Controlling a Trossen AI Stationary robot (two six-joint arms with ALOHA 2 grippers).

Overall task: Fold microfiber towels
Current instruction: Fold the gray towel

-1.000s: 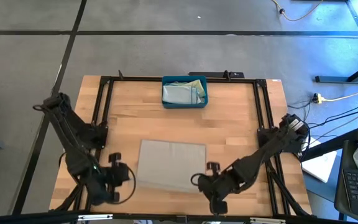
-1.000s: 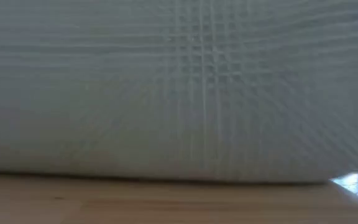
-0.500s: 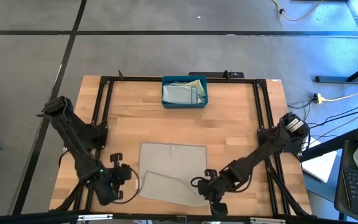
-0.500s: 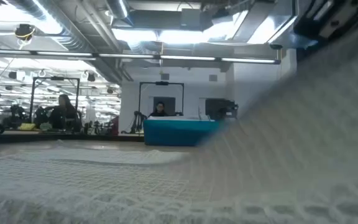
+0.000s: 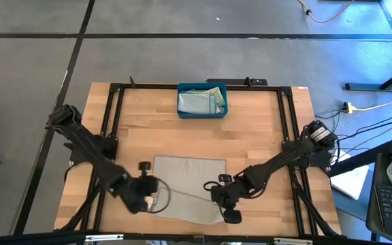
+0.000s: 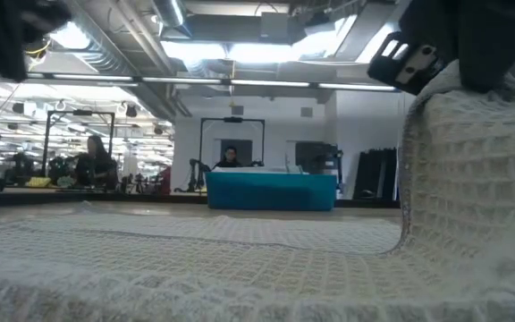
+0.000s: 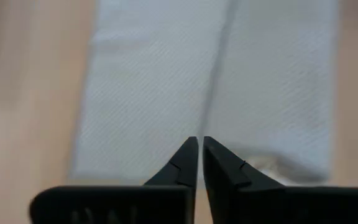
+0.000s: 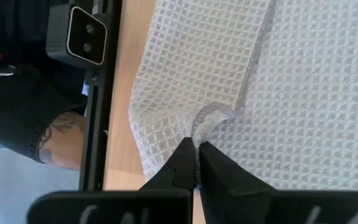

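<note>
A pale grey waffle-weave towel (image 5: 189, 173) lies on the wooden table near its front edge, its near part doubled over on itself. My right gripper (image 5: 218, 195) is shut on the towel's right side and holds that part raised (image 6: 454, 170). At the towel's left side hovers my left gripper (image 5: 156, 199), its fingers (image 7: 188, 163) together over the cloth (image 7: 154, 93). More towels lie in the teal bin (image 5: 202, 101) at the far edge. My left gripper: I cannot tell whether its tips touch the towel; no cloth shows bunched between them. My right gripper pinches a small puckered ridge of the towel (image 8: 207, 121) between its fingertips, coming from above at a slant. How many layers, I cannot tell. The cloth rises to the fingers; the rest lies on the table.
Black frame rails (image 5: 114, 122) run along the table's left, right and far sides. Beyond the table's near edge, the right wrist view shows a black camera block (image 8: 86, 34) and a person's leg (image 8: 61, 146). Bare wood lies between towel and bin.
Both grippers have sunk, and the left one has gone toward the right one. The towel's near part, which hung lifted in front of the low camera, has come down folded over the rest; only its right side stays raised.
</note>
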